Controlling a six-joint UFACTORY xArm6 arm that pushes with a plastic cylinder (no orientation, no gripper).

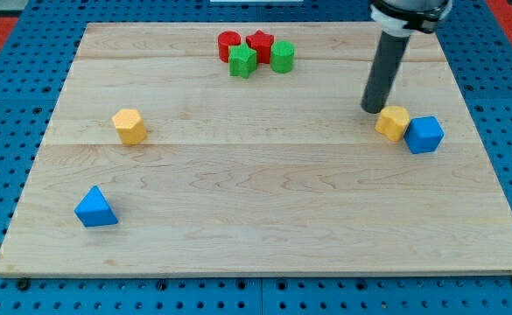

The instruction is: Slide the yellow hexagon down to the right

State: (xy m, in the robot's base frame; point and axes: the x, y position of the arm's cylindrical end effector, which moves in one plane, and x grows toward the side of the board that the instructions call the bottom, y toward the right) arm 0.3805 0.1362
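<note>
My tip (375,109) rests on the board at the view's right, just up and left of a yellow block (394,122) that looks heart-shaped, touching it or nearly so. A blue cube (424,134) sits against that yellow block's lower right side. A second yellow block (129,126), six-sided in look, lies far off at the view's left, well away from my tip.
A blue triangle (94,208) lies at the lower left. At the top middle a red cylinder (228,45), a red star (260,44), a green star (242,61) and a green cylinder (282,56) sit clustered. The wooden board's (264,227) right edge is close to the blue cube.
</note>
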